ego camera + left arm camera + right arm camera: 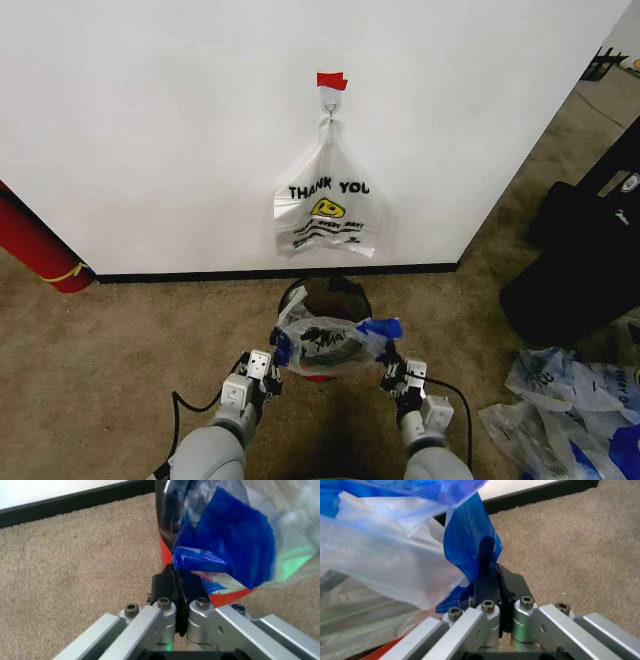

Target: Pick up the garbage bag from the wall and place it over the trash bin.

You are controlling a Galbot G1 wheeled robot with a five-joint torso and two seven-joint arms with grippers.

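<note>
Hands (277, 352) (388, 367) clamp garbage bag (325, 340), hiding bin (325, 292).

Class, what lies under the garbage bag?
The trash bin stands under the garbage bag, its far rim showing. The bag, pinched by both grippers, covers its near part and inside.

bin (322, 300) sits just off the wall (150, 120), little room behind it. thank-you bag (326, 210) hangs above, w/ a gap over the rim. bare carpet (120, 350) open to the left. right side: bag heap (570, 400) and dark gear (590, 250). red cylinder (35, 250) far left, well clear.
</note>
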